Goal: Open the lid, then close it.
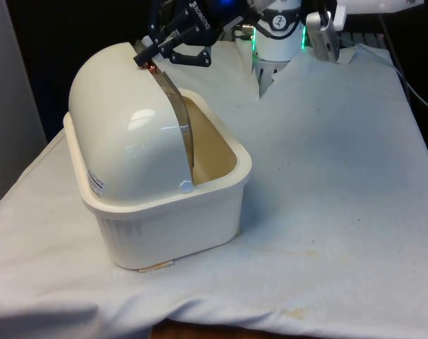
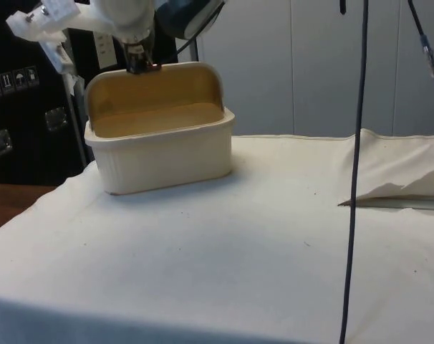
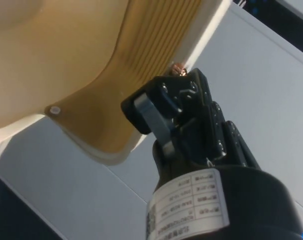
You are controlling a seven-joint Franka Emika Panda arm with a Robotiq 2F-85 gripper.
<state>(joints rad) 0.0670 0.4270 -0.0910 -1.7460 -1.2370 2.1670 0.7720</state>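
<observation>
A cream bread box stands on the white cloth at the front view's left. Its domed lid is rolled back, so the tan inside of the box is in view. My gripper sits at the lid's raised front edge, shut on a small copper knob there. From the side, the gripper is above the top rim of the lid, over the box. The wrist view has the gripper at the knob, against the lid's ribbed tan inside.
Bare white cloth stretches across the front view's right. A black cable hangs down in the side view. A raised fold of cloth lies at the side view's right edge.
</observation>
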